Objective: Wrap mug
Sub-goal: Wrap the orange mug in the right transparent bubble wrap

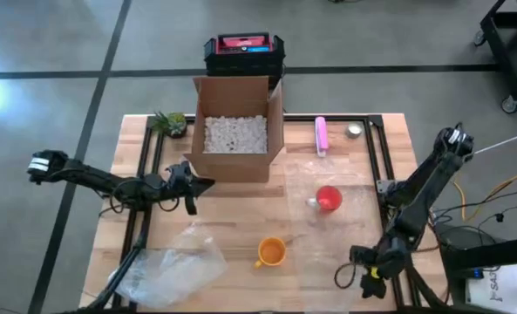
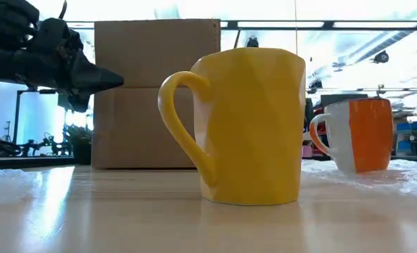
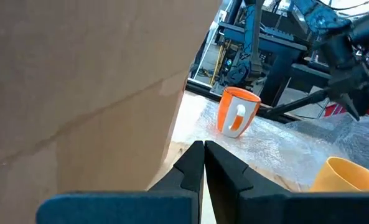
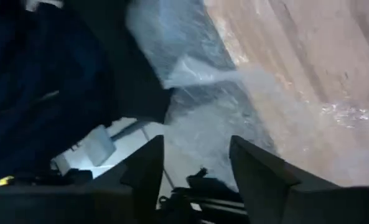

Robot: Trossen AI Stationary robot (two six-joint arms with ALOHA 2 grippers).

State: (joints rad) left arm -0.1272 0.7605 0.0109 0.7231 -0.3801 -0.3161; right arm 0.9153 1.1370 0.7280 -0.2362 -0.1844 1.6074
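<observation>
The red mug (image 1: pixel 329 199) is seen standing upright on a sheet of clear bubble wrap (image 1: pixel 328 218) spread over the right half of the wooden counter (image 1: pixel 241 227), its white handle turned toward the counter's middle. In the low view it (image 2: pixel 354 133) is shown orange-red with a white side, behind and well apart from the yellow mug (image 2: pixel 247 123). That yellow mug (image 1: pixel 271 252) is found on bare wood nearer the front edge, upright, at the wrap's edge.

The left pincer (image 1: pixel 199 184) is held just beside the front left corner of the open cardboard box (image 1: pixel 234 131), with its fingers pressed together and nothing between them; the same closed tips are confirmed in the left wrist view (image 3: pixel 204 163). White packing fill can be seen inside the box.

The right pincer (image 1: pixel 343 276) is parked low at the counter's front right corner, over the edge of the wrap, and its fingers are spread apart with nothing held, as the right wrist view (image 4: pixel 193 168) makes plain.

A second crumpled plastic sheet (image 1: pixel 166 266) is left at the front left. A pink roll (image 1: pixel 321 135) lies beside the box.
</observation>
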